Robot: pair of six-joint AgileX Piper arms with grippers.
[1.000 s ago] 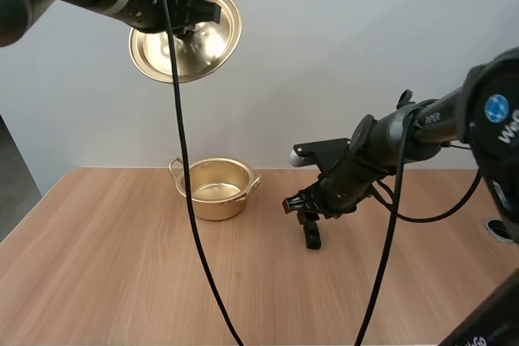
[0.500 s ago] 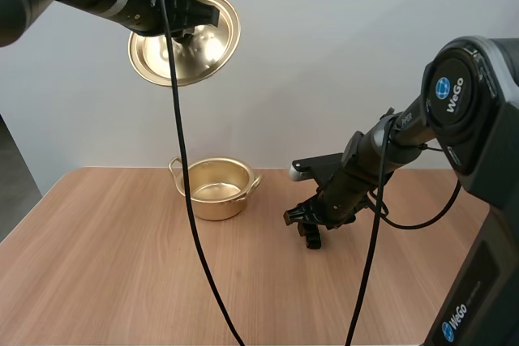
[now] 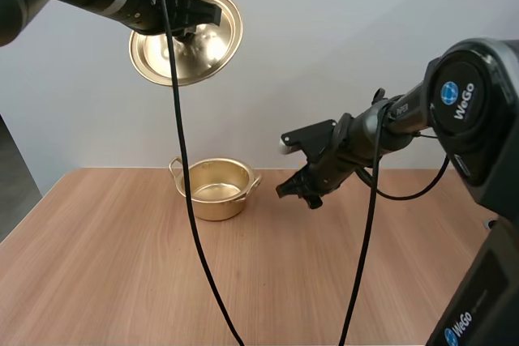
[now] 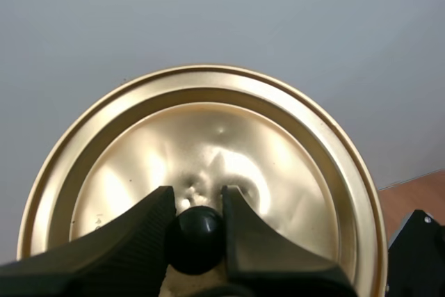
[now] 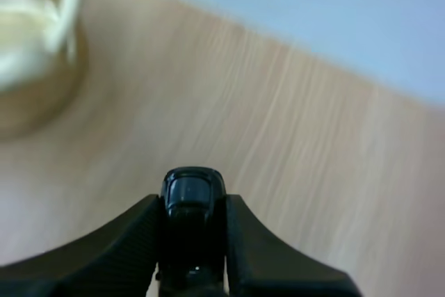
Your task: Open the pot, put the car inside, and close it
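Gripping the car (image 5: 193, 191) in clenched right fingers (image 5: 132, 241), lifted off the desk (image 3: 113, 281), near the open pot (image 3: 215, 194). Farther left, grasping the lid (image 3: 199, 46) high in left fingers (image 4: 135, 231). Opened; yet to drop in, close.

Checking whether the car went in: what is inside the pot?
Only the pot's bare golden floor shows; its near inner wall is hidden by the rim. The right pincer holds the car outside it.

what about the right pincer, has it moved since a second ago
Yes: the right pincer, gripping the car, moved over the table, right of the pot.
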